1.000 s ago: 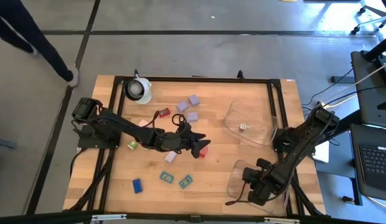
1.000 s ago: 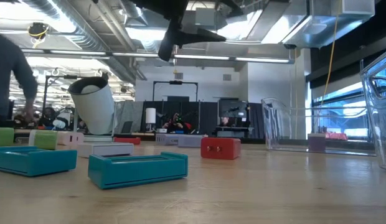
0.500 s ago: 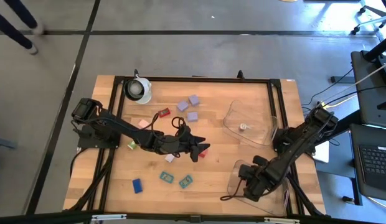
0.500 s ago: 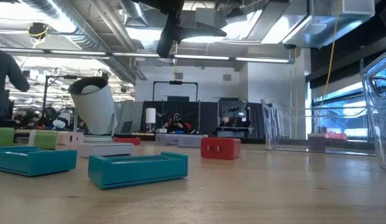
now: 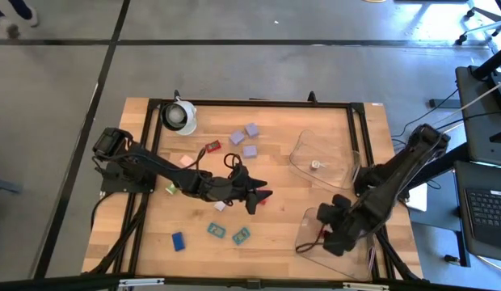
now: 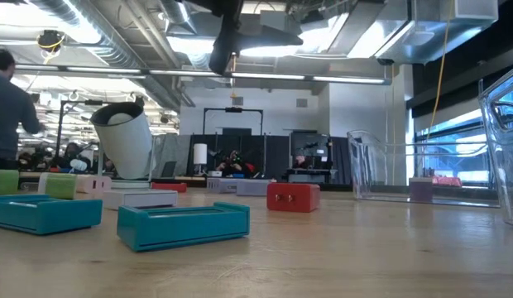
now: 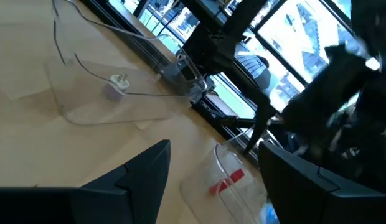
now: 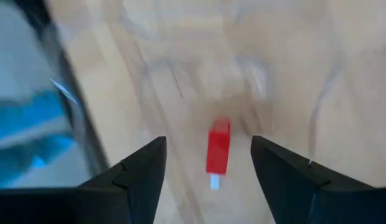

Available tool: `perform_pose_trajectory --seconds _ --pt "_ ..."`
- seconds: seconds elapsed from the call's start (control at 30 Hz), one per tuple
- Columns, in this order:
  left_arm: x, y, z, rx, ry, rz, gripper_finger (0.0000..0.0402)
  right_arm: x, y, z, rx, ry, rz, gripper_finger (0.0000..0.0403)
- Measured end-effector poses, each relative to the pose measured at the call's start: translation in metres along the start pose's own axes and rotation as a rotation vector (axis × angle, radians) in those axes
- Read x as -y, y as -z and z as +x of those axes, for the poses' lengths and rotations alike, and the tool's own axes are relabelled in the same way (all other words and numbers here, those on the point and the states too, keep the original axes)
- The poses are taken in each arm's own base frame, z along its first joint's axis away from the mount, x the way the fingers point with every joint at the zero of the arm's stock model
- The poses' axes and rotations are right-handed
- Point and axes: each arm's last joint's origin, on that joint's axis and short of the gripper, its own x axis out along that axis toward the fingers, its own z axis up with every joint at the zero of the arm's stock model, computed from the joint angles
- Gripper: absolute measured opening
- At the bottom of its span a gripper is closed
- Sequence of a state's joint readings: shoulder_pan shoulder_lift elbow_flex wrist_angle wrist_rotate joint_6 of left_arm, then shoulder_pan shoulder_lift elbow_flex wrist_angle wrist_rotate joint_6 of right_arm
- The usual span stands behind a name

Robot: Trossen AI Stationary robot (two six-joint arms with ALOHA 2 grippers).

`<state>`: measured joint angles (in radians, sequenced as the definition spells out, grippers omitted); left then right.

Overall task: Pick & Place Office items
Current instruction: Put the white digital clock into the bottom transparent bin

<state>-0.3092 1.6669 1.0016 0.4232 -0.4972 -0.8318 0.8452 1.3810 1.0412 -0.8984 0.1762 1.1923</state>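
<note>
Several small office items lie on the wooden table: lavender blocks (image 5: 249,151), a red clip (image 5: 212,146), teal pieces (image 5: 216,229), a blue block (image 5: 178,240) and a green one (image 5: 171,188). My left gripper (image 5: 257,196) hangs open, well above a red block (image 6: 292,197) that rests on the table. My right gripper (image 5: 325,234) is open above the near clear tray (image 5: 309,220). A red piece (image 8: 218,149) lies on the tray's floor below the right gripper's spread fingers, clear of them. It also shows in the left wrist view (image 7: 227,180).
A white roll (image 5: 181,115) stands at the far left corner. A second clear tray (image 5: 335,170) at the far right holds one small pale item (image 5: 314,164). A black frame (image 5: 258,103) runs along the table's far edge. A person (image 6: 8,108) is in the room behind.
My right arm has lifted its gripper up and away from the near tray's floor. A person on the floor at the far left has walked almost out of the high view.
</note>
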Motion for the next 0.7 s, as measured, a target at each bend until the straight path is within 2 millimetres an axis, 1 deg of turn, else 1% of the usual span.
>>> perform_pose_trajectory --seconds 0.17,0.37,0.43,0.53,0.63,0.7 --pt "0.004 0.004 -0.002 -0.049 0.048 0.051 0.0246 0.014 -0.007 -0.036 0.21 -0.062 0.036 0.0249" --pt "0.004 0.004 -0.002 -0.043 0.042 0.063 0.0245 0.031 -0.01 -0.067 0.399 -0.107 0.087 0.0248" --pt "0.005 0.006 -0.003 -0.057 0.048 0.067 0.0246 0.036 -0.011 -0.075 0.437 -0.121 0.102 0.0248" --pt "0.006 0.011 -0.005 -0.126 0.09 0.078 0.0249 0.041 -0.011 -0.083 0.467 -0.143 0.122 0.0249" --pt "0.006 0.017 -0.007 -0.205 0.097 0.101 0.0251 0.043 -0.011 -0.086 0.472 -0.155 0.126 0.0249" --pt "0.002 0.024 -0.01 -0.264 0.053 0.121 0.0251 0.043 -0.011 -0.086 0.472 -0.156 0.127 0.0249"
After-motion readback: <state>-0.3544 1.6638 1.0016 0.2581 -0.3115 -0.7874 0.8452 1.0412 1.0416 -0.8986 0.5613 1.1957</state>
